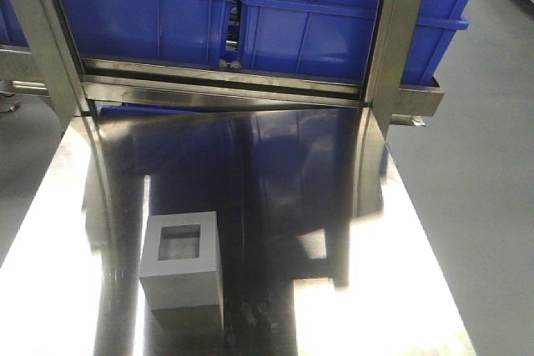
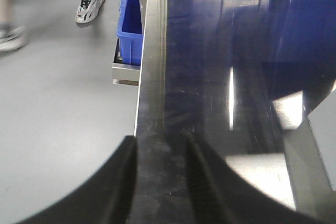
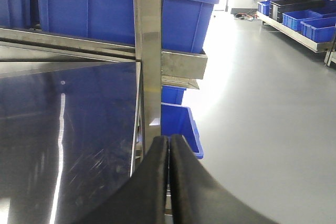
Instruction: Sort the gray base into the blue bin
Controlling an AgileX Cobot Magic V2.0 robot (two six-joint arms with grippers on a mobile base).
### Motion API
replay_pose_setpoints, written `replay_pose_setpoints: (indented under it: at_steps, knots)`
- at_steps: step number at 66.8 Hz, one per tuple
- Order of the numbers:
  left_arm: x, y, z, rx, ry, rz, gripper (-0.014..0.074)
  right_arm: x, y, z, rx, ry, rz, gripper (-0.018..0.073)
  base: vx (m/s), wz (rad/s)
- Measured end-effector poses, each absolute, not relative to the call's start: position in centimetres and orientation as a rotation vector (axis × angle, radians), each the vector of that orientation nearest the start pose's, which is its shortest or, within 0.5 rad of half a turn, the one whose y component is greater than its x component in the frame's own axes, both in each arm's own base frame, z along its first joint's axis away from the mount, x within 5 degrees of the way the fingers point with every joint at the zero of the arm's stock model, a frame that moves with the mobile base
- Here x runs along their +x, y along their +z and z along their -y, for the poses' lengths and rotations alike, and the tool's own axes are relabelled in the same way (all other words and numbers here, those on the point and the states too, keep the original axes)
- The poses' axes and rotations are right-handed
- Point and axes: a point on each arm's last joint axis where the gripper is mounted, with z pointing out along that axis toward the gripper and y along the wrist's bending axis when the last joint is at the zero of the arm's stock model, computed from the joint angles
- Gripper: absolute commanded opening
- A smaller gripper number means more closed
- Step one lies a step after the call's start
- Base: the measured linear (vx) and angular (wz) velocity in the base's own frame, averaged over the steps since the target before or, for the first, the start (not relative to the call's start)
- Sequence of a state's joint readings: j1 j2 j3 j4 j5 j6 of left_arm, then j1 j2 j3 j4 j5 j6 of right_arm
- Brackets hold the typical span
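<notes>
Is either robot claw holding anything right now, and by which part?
Nothing is held. The left gripper is open and empty, the right gripper is shut on nothing, and the gray base sits untouched on the steel table.

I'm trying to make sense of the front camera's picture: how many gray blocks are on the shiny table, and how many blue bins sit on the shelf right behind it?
Gray block: 1
Blue bins: 3 plainly seen; a blue sliver at the left edge is too cut off to count
Total: 4
</notes>
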State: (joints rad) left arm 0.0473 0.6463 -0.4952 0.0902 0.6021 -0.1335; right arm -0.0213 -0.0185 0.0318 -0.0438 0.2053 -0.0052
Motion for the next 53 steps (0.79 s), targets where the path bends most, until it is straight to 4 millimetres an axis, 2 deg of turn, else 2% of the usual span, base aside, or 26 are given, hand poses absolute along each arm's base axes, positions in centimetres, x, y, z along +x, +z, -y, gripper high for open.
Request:
replay_pose_setpoints:
  at_steps: [9,29,36,45,53]
  knots:
    - [12.1,27.4,-1.0,-0.147,0.051,-2.231,0.0424,5.6,18.5,0.2,-0.016,-0.059,-1.702,-0.0005,0.00,0.00]
    - [12.2,27.6,-1.0,-0.162,0.028,-2.199,0.0424,5.6,18.5,0.2,-0.016,-0.059,-1.702,-0.0005,0.00,0.00]
    - [12.4,28.1,-0.6,-0.214,-0.051,-2.180,0.0424,5.6,18.5,0.2,-0.016,-0.059,-1.702,-0.0005,0.00,0.00]
    - [13.6,29.8,0.2,-0.257,-0.210,-2.164,0.0424,5.6,18.5,0.2,-0.016,-0.059,-1.702,-0.0005,0.00,0.00]
    - [15.1,31.3,1.3,-0.193,-0.354,-2.180,0.0424,5.6,18.5,0.2,-0.016,-0.059,-1.702,-0.0005,0.00,0.00]
